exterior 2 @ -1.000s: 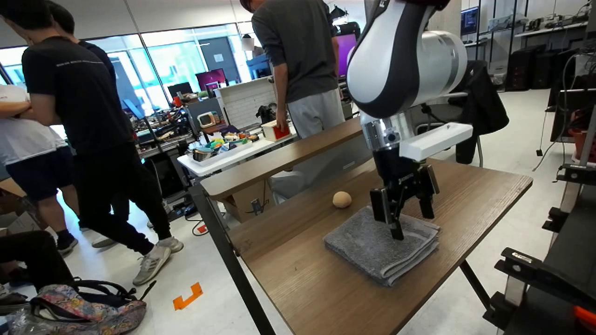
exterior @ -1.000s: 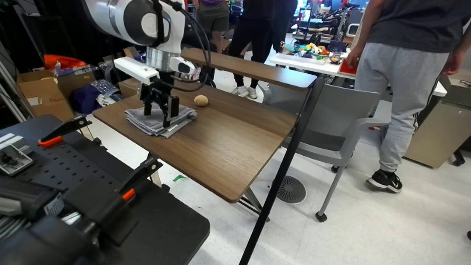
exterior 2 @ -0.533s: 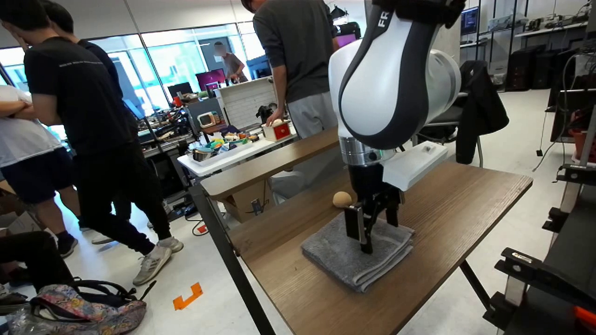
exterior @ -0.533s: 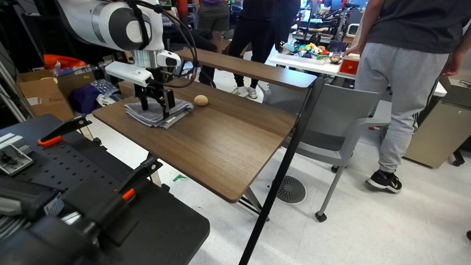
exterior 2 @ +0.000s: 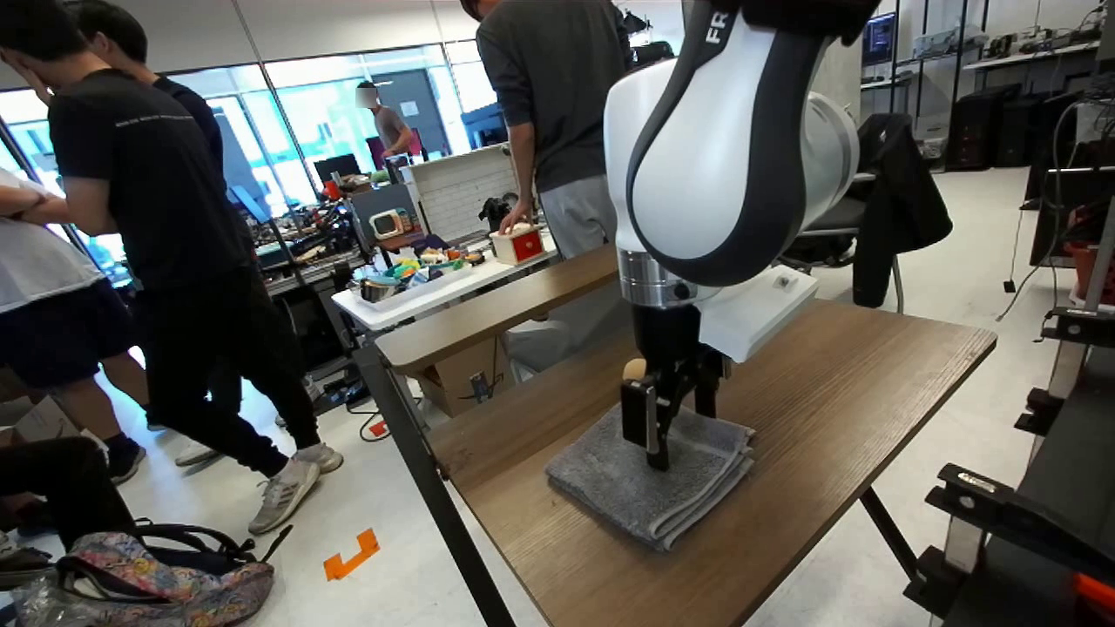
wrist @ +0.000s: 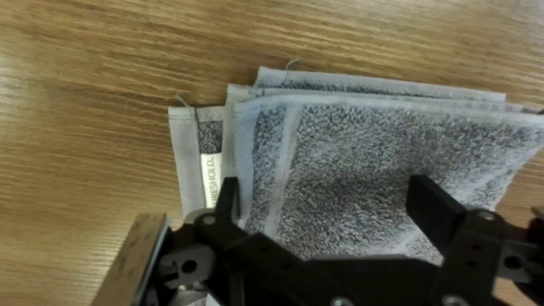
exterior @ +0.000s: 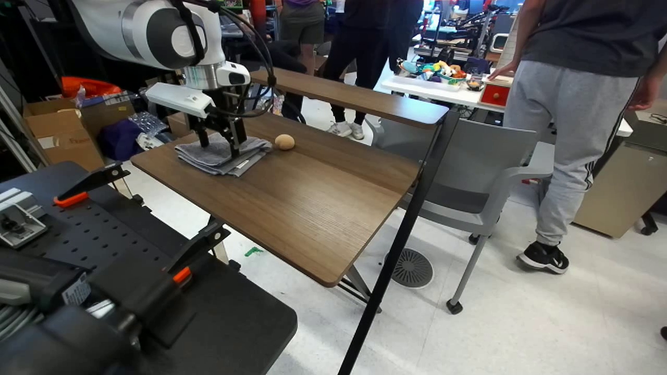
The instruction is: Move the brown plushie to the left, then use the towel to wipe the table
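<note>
The grey folded towel (exterior: pixel 208 162) lies flat on the brown wood-grain table (exterior: pixel 312 208), near one end of it. My gripper (exterior: pixel 219 150) points straight down over the towel, with its fingertips at the cloth's upper surface. In the wrist view the jaws stand wide apart, and the towel (wrist: pixel 348 140) spreads flat below with no fold of it pinched between the fingers. A pale tag shows beside the left finger (wrist: pixel 228 195). The small round brown plushie (exterior: pixel 284 141) rests on the table just beyond the towel's corner; in an exterior view the gripper partly hides the plushie (exterior 2: pixel 634 369).
A raised wooden shelf (exterior: pixel 354 99) runs along the table's far side. A black metal bar (exterior: pixel 396 250) slants down at one end. Beyond stand a grey chair (exterior: pixel 458 172) and a person (exterior: pixel 568 104). A black side bench (exterior: pixel 219 307) with clamps is close to the near edge.
Gripper and towel have shifted together across the table, leftward in an exterior view and away from the camera in the other. The plushie stays in place. The jaws remain wide.
</note>
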`<state>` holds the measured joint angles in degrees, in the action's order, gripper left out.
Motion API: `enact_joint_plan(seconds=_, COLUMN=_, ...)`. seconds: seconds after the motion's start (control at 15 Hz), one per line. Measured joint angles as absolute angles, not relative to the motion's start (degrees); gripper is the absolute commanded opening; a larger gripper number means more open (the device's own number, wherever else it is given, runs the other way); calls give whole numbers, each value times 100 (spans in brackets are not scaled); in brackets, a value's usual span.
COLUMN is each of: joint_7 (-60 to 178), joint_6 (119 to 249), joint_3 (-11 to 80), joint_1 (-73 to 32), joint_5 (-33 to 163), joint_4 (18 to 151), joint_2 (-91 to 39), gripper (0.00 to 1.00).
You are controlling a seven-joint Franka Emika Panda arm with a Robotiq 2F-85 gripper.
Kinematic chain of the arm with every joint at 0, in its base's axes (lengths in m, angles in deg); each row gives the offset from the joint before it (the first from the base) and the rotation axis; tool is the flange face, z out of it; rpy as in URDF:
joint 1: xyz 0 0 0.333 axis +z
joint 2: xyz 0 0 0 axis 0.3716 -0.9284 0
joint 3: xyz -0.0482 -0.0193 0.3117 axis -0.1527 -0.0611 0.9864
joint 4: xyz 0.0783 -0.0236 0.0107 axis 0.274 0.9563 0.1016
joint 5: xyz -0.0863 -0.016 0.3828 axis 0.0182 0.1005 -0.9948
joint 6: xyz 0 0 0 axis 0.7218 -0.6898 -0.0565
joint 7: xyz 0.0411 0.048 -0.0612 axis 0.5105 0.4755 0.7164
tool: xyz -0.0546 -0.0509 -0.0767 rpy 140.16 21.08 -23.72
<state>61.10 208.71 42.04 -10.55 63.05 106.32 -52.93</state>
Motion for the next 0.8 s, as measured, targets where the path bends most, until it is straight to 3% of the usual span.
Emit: enact_joint_plan(seconds=0.8, joint_7=6056, joint_6=20718, joint_3=4222, joint_1=-1034, joint_5=6260, joint_4=10493, joint_2=-5333, gripper=100)
